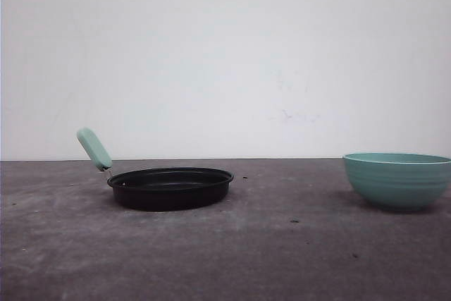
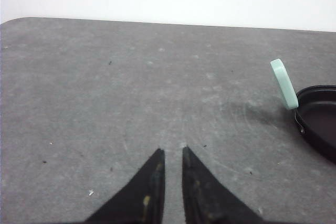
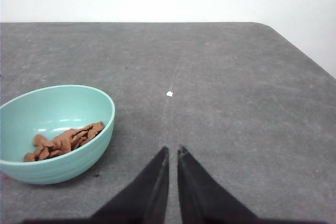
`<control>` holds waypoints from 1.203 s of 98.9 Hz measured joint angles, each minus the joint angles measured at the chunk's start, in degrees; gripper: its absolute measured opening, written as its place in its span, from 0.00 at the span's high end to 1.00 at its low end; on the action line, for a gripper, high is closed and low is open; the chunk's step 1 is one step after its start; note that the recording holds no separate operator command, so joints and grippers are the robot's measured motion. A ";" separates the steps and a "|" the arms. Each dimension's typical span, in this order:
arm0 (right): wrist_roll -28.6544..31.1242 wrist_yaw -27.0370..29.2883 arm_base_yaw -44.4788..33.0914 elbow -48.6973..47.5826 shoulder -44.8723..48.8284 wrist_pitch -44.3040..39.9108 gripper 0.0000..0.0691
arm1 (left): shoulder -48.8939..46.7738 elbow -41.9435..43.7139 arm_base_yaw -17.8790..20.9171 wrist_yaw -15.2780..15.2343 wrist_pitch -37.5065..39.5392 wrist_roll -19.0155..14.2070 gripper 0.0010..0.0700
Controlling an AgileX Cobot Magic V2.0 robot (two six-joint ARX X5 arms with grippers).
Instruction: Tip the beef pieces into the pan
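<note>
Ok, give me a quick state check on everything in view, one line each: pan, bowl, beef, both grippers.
pan: upright on the table, nothing visible inside, handle angled upward.
bowl: upright on the table, holding the beef.
beef pieces: heaped in the bowl, not yet poured.
left gripper: nearly closed, holding nothing, above bare table beside the pan.
right gripper: nearly closed, holding nothing, beside the bowl, not touching it.

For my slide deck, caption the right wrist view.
Teal bowl holding beef pieces beside the closed right gripper on a grey table.
</note>
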 joint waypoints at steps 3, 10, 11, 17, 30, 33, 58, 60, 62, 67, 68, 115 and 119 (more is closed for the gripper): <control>0.00 0.00 0.00 0.00 0.00 -0.02 0.96 | 0.00 0.00 0.00 0.00 0.00 0.00 0.96; 0.00 0.00 0.00 0.00 0.00 -0.02 0.96 | 0.00 0.02 0.00 0.00 0.00 0.00 0.96; 0.00 0.00 0.00 0.00 0.00 0.00 0.96 | 0.00 0.00 0.00 0.00 0.00 0.00 0.96; 0.00 0.00 0.00 0.00 0.00 -0.02 0.96 | 0.00 0.00 0.00 0.00 0.00 0.00 0.96; -0.02 0.00 0.00 0.00 0.00 -0.02 0.96 | 0.00 0.00 0.00 0.00 0.00 0.00 0.96; 0.00 0.00 0.00 0.00 0.00 0.00 0.96 | 0.00 0.02 0.00 0.00 0.00 0.00 0.96; 0.83 -0.42 0.00 0.00 0.00 0.00 0.96 | 0.00 0.00 0.00 0.00 0.00 0.00 0.96; 1.14 -0.44 0.00 0.00 0.00 0.00 0.96 | 0.00 0.00 0.00 0.00 0.00 0.00 0.96; 1.62 -0.46 0.00 0.00 0.00 0.00 0.96 | 0.00 0.00 0.00 0.00 0.00 0.00 0.96; 3.54 -1.18 0.04 0.00 0.00 0.00 0.96 | 0.00 0.00 0.00 0.00 0.00 0.00 0.96; 4.02 -1.42 0.04 0.00 0.00 -0.02 0.96 | 0.00 0.00 0.00 0.00 0.00 -0.02 0.96; 24.06 -6.23 0.09 0.00 0.00 0.26 0.97 | 0.00 0.00 0.00 0.02 0.35 -15.85 0.97; 25.79 -6.25 0.09 0.00 0.00 0.35 0.98 | 0.00 0.02 0.00 0.20 1.07 -17.40 0.97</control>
